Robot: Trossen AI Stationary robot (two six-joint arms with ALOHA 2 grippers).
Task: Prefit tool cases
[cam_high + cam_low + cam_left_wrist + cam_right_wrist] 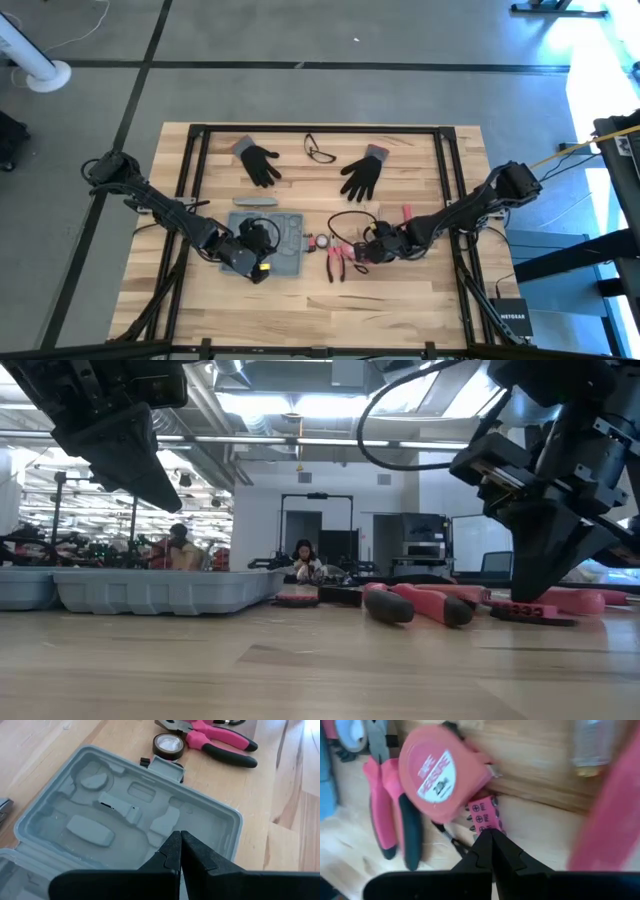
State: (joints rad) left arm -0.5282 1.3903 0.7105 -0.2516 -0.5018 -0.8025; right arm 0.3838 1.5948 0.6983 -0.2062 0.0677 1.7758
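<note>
Hovering closed and empty: left hand (pixel 179 851) over the open tool case (pixel 210 820), right hand (pixel 491 851) by the tape measure (pixel 440 772).

on the red tape measure (pixel 440 772), a pale label with red print is carried; its words are blurred and cannot be read with certainty. on the pink bit holder (pixel 484 815) just beside it, cross-head symbols and small size marks are printed above the bits, too small to be made out. on a dark box (pixel 512 317) at the table's right near corner, the word "netgear" is shown in white letters. no other text can be read; none is seen on the tool case (pixel 125 815), the roll of tape (pixel 167 745) or the pliers (pixel 220 742).
</note>
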